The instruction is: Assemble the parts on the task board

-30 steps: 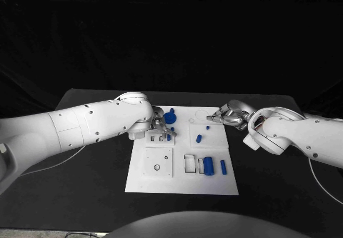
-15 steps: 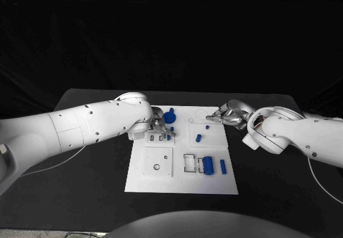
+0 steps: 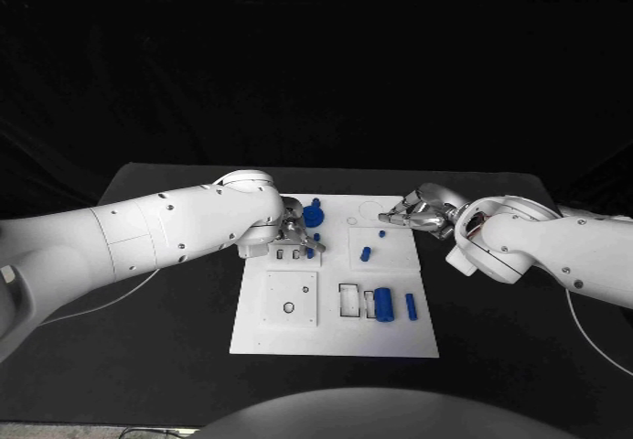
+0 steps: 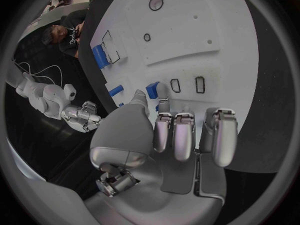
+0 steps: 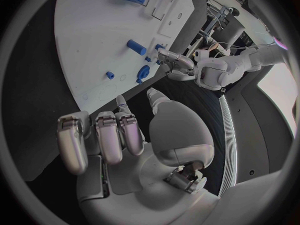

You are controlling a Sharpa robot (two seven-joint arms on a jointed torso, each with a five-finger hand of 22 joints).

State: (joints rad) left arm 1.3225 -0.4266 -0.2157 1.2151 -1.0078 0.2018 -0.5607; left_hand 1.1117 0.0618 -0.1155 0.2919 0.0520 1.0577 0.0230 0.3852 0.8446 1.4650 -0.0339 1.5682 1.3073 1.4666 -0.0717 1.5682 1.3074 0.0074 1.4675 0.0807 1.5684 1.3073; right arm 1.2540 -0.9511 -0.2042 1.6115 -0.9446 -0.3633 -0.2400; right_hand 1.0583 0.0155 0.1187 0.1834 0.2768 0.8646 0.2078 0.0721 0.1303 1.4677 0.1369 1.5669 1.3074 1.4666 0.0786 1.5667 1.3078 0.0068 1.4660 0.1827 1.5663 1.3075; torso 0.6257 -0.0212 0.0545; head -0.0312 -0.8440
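While both arms hold almost as a second ago, the left robot hand (image 3: 293,234) is poised around a small blue plastic part (image 4: 152,89) over the white task board's (image 3: 330,334) far-left slots, the right robot hand (image 3: 417,217) stays curled and empty, so insertion looks pending.

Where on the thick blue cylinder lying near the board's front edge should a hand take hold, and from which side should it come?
Grip the thick blue cylinder across its middle, coming straight down from above: it lies flat on the task board, its long rounded sides exposed for fingers, probably.
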